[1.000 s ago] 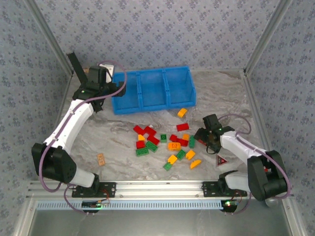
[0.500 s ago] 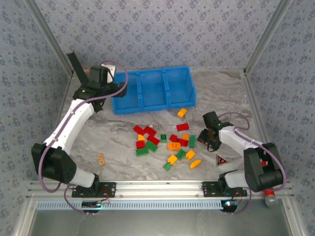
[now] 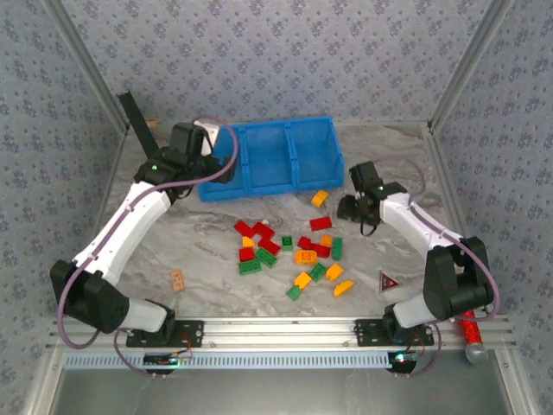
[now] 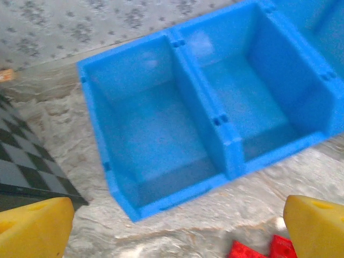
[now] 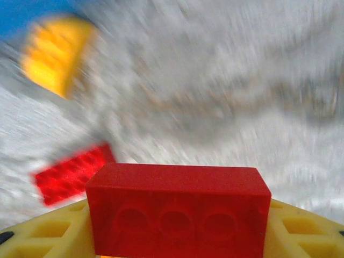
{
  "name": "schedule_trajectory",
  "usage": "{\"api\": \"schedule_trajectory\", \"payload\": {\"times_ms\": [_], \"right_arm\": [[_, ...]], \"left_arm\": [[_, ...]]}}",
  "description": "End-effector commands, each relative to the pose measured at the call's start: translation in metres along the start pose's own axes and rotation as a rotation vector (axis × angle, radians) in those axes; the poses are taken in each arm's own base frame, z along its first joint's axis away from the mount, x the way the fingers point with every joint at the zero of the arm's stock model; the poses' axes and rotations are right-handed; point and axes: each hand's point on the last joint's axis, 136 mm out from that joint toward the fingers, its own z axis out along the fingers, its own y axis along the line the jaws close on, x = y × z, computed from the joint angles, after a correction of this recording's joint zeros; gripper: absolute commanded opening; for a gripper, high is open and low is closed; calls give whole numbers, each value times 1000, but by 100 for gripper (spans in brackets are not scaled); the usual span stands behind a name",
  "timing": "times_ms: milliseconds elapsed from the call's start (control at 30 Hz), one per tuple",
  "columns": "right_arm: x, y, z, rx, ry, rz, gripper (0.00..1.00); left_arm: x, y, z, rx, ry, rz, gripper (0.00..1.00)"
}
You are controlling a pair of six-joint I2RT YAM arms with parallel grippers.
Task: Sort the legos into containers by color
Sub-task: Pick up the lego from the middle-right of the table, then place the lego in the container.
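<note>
right gripper (image 3: pixel 352 210) just off blue bin's (image 3: pixel 268 186) right front corner, jaws clamped on red lego (image 5: pixel 178 209). left gripper (image 4: pixel 177 228) above bin's left end, jaws wide open.

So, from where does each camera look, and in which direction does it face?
Top external: above and behind the table, looking down; left arm, right arm, left gripper and right gripper show.
Left wrist: on the left arm, looking down into the blue bin; its yellow fingers, wide apart, frame the bottom corners.
Right wrist: low, facing mostly down at the table, blurred; its gripper holds a red brick.
Shared: the bin, top and left wrist; probably the orange-yellow brick near it, top and right wrist.
</note>
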Motion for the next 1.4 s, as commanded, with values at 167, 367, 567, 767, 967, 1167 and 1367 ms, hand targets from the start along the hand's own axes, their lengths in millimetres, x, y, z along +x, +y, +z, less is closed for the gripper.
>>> {"api": "schedule_trajectory", "payload": {"times_ms": [167, 367, 567, 767, 967, 1167, 1367], "right_arm": [[-92, 54, -11, -21, -159, -308, 51], [-138, 87, 22, -52, -207, -371, 51], [-158, 111, 67, -72, -176, -419, 50], [-163, 123, 100, -50, -148, -477, 50], [-157, 122, 118, -41, -100, -503, 52], [-158, 125, 119, -49, -97, -513, 58], [-159, 130, 116, -72, -91, -510, 61]], "left_arm": [[78, -29, -12, 37, 201, -89, 99], [117, -42, -16, 57, 271, -217, 98], [152, -66, -9, 101, 357, -271, 96], [174, -82, 9, 89, 394, -286, 95], [184, -97, 30, 84, 440, -267, 93], [204, -103, 47, 41, 506, -231, 92], [214, -109, 60, 28, 540, -225, 90]]}}
